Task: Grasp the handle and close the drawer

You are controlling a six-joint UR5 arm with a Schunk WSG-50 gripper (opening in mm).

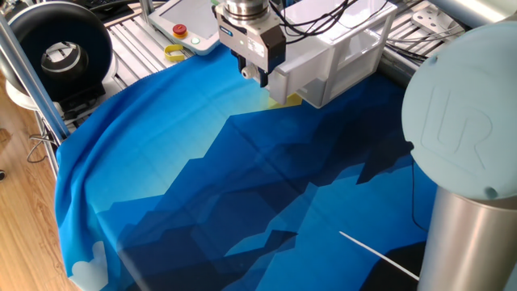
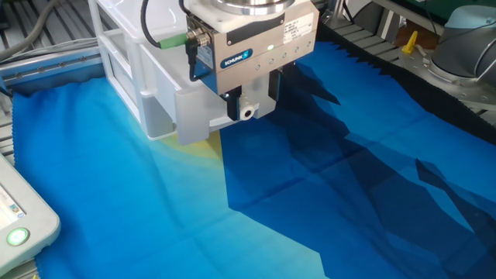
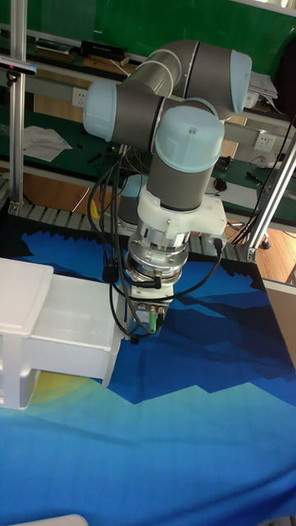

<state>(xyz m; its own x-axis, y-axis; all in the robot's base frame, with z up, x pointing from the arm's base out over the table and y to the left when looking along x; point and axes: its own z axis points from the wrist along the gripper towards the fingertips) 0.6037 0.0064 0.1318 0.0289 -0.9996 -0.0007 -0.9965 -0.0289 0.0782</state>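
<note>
A small round white plastic handle (image 2: 248,113) is seen between the two dark fingers (image 2: 232,103) of the silver and blue hand (image 2: 249,107), which is lowered at the front of a translucent white plastic drawer (image 2: 195,116). The drawer is seen pulled partway out of a white plastic cabinet (image 2: 128,62) that stands at the edge of the desk, on a blue cloth with a dark angular pattern and a pale yellow patch (image 2: 325,178). In the tall fixed view the drawer (image 3: 74,333) is shown projecting from the cabinet (image 3: 20,329) toward the hand (image 3: 136,316), though the fingertips are hidden there by the hand's body.

A blue label on the hand's side is printed with white lettering that appears to read "SCHUNK"; a paler sticker beside it carries text too small to be read. On the large pale grey joint cap of the arm (image 1: 456,129), embossed letters resembling "UR" can be made out. A white control pendant (image 1: 186,24) with a red button is seen to one side of the cabinet, with a yellow loop (image 1: 174,53) beside it. A green lit button shows on a white device (image 2: 19,225) at the corner of the other fixed view.
</note>
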